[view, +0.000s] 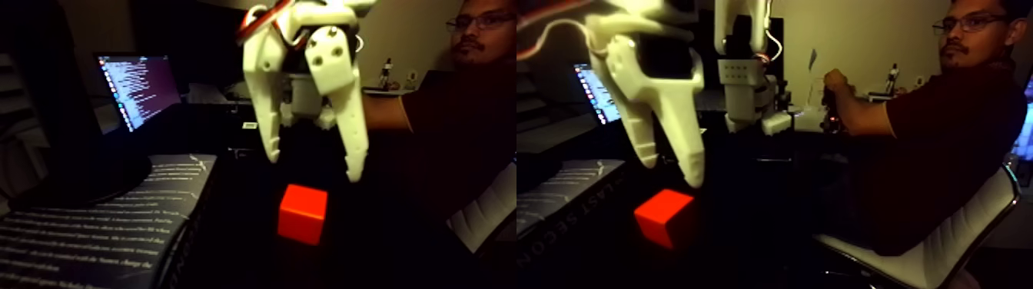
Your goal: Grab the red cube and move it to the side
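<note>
While the red cube point(303, 214) sits untouched on the dark tabletop, the white gripper point(313, 167) hangs directly above it with its two fingers spread apart and nothing between them. In the left half of the wide fixed view the cube rests flat, one face and its top catching the light; in the right half it appears turned slightly, a corner toward the lens. The fingertips stop just short of the cube's top, one to each side, so the step in hand appears to be the descent before the grasp.

To do it well, the arm should probably drop straight down, keeping the cube centred between the fingers so that neither tip lands on the top face and shoves it away. The jaws look only a little wider than the cube, so a small sideways error could tip or push it. Closing should wait until the tips reach at least halfway down the cube's sides, meeting flat faces, not edges.

Left of the cube lies a printed sheet point(92, 230) covered in lines of text, its edge near the block. Behind the cube and to the left, a laptop screen point(138, 88) glows. Right of the cube and farther back sits a person point(461, 115) in a dark shirt on a white chair point(945, 246).
</note>
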{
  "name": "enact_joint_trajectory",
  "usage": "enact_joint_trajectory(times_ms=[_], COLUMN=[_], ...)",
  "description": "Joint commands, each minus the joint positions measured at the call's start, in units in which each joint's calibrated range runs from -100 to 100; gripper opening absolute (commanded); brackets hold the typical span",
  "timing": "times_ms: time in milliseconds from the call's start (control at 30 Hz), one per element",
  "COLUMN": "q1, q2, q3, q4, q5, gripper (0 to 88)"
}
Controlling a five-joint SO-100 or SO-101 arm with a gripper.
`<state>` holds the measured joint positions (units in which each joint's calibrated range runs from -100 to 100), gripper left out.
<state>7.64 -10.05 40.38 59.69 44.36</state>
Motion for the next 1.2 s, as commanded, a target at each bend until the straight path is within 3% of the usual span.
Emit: enact_joint_trajectory(times_ms=[0, 1167], q1=[0.1, -2.5], q2=[0.6, 7.3], q3=[-1.5, -2.8], q4=[-0.1, -6.2], q5=[-0.1, -3.7], gripper=[30.6, 30.5])
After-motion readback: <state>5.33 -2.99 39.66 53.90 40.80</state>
